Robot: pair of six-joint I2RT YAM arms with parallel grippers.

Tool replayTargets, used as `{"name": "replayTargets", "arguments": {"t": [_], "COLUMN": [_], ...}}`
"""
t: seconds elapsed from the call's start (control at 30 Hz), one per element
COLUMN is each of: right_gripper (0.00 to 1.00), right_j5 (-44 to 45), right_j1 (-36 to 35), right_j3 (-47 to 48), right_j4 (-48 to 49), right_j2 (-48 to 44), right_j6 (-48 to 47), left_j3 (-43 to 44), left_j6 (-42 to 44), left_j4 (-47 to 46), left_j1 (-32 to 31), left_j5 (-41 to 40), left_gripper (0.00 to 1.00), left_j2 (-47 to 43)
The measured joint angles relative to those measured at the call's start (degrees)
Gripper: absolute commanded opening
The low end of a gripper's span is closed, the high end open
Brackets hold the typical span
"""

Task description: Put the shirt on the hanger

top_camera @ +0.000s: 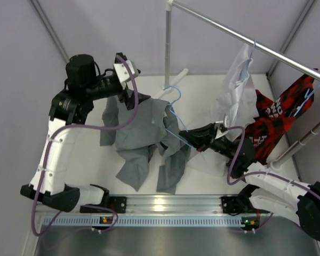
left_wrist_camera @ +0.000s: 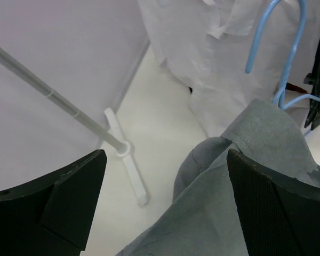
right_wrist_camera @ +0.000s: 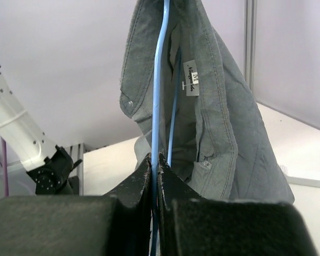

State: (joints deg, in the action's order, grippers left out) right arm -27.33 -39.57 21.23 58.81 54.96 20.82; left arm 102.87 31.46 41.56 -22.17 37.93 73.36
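Observation:
The grey shirt (top_camera: 133,133) hangs crumpled in the middle of the white table, draped over the light-blue hanger (top_camera: 174,114), whose hook sticks up above it. My right gripper (top_camera: 184,137) is shut on the hanger's wire (right_wrist_camera: 159,80); in the right wrist view the shirt (right_wrist_camera: 218,117) hangs around the wire with its collar label showing. My left gripper (top_camera: 143,101) is at the shirt's upper edge. In the left wrist view its jaws (left_wrist_camera: 165,160) stand wide apart, with grey fabric (left_wrist_camera: 245,202) lying between them and the hanger hook (left_wrist_camera: 288,53) beyond.
A white shirt (top_camera: 237,80) and a red-and-black garment (top_camera: 272,120) hang on a metal rail (top_camera: 245,40) at the back right. The rail's upright post (top_camera: 167,48) stands behind the shirt, and its foot (left_wrist_camera: 125,160) lies on the table.

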Motion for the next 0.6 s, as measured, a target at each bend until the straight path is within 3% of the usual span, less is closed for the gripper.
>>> {"name": "replayTargets", "arguments": {"t": [0.13,0.3,0.5,0.6], "right_gripper": [0.00,0.00,0.00,0.00], "right_j5": [-0.5,-1.3,-3.9,-5.6], "right_j1": [0.5,1.4,2.2,2.3], "right_j3": [-1.4,-1.4,-1.4,-1.4], "right_j4": [-2.4,-6.0,-6.6,-6.5], "right_j2": [-2.7,-4.8,-4.3,-3.6], "right_j6": [-0.8,-2.2,-2.4,-2.4], "left_j3": [3.0,2.6,-0.1,-1.7], "left_j6": [0.0,0.1,0.1,0.0], "left_j4": [3.8,5.7,5.8,6.2], "left_j1": [7.4,9.0,9.0,9.0], "left_j5": [15.7,30.1,38.6,40.2], "left_gripper": [0.98,0.98,0.86,0.86], "left_j2": [4.8,4.7,4.2,4.4]}}
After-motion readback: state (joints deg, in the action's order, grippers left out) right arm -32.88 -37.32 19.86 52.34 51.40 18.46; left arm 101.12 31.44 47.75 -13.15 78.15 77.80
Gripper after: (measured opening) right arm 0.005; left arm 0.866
